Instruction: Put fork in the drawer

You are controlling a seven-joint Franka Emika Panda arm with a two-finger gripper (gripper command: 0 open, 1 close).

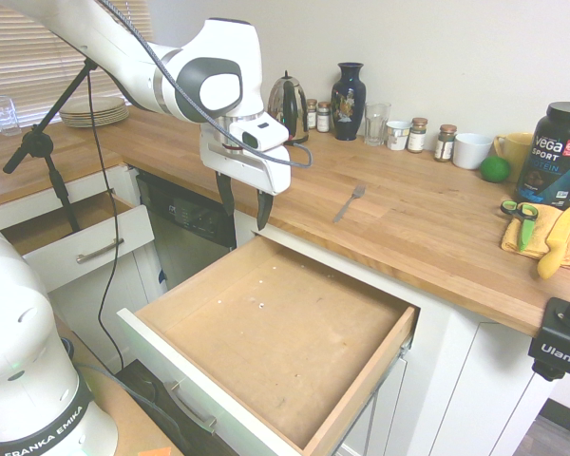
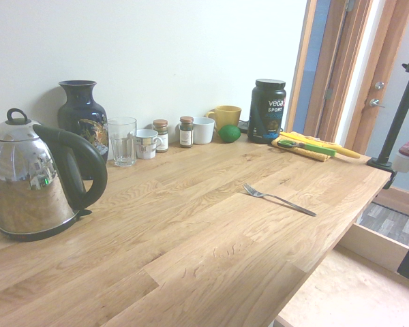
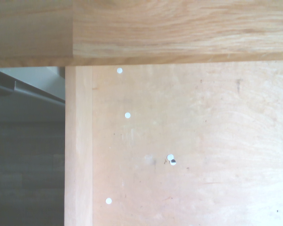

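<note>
A slim silver fork (image 1: 350, 202) (image 2: 279, 199) lies flat on the wooden countertop (image 1: 408, 214), a short way in from its front edge. Below that edge the wide drawer (image 1: 285, 342) (image 2: 354, 300) is pulled fully out, showing a bare brown bottom (image 3: 188, 150) with nothing in it. My gripper (image 1: 244, 204) hangs over the drawer's back left corner, left of the fork and apart from it. Its two dark fingers point down, open, with nothing between them.
A smaller white drawer (image 1: 85, 249) stands open at the left. Along the wall are a kettle (image 2: 34, 180), dark vase (image 2: 82, 116), glass (image 2: 123, 141), jars, mugs, a lime (image 1: 495, 169) and a black tub (image 1: 560, 152). Green-handled scissors (image 1: 520, 214) lie on a yellow cloth at the right.
</note>
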